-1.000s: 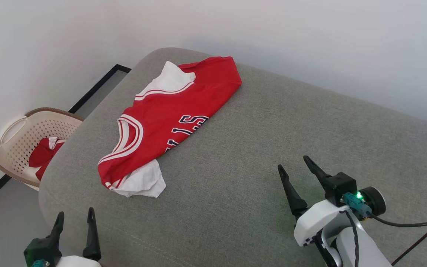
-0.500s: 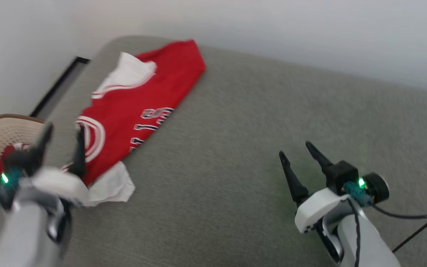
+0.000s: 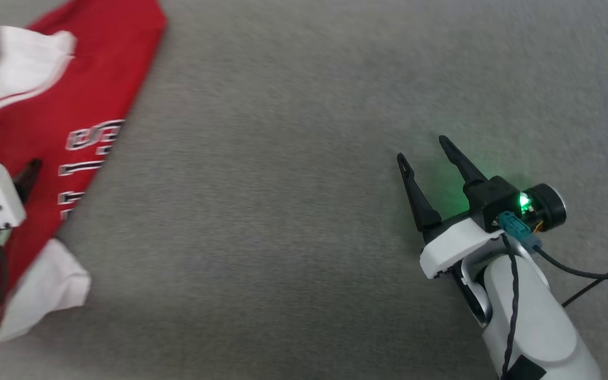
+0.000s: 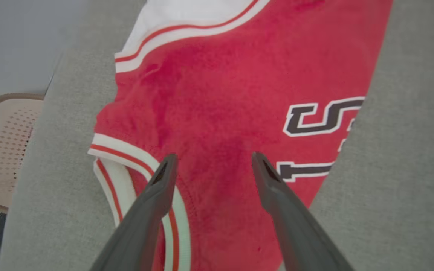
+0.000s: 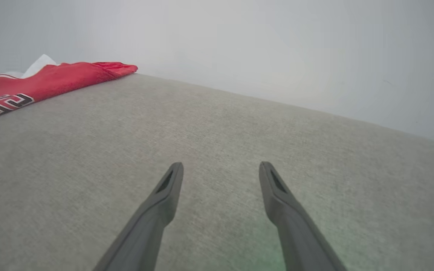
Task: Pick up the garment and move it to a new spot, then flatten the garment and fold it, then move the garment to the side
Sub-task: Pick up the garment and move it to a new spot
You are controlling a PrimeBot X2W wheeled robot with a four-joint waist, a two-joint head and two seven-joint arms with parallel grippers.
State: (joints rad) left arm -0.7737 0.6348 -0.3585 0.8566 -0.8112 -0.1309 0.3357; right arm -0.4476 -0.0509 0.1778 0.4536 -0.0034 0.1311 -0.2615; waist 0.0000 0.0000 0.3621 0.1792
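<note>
Under my left claw (image 4: pixel 211 163): the garment (image 4: pixel 220 94) is lying directly beneath the fingers, which are standing wide apart and gripping nothing. I cannot tell whether the tips are touching the cloth.
Garment's place: it is sprawling on the far-left part of the grey cushion (image 3: pixel 304 211), partly doubled over, with the lettering running along its right edge.
Long axis: it is running from near-left to far and leaning right at the far end. The plain red end is pointing far-right, and the striped neckline trim (image 4: pixel 119 150) is sitting at the near end, just beside one finger.
Nearer arm: I am judging the left to be much closer.
Right claw (image 3: pixel 423 149): it is hovering over bare cushion, fingers apart and empty, well to the right of the garment.
Coming move: I am expecting a left-claw pinch near the neckline, closing across that axis.
</note>
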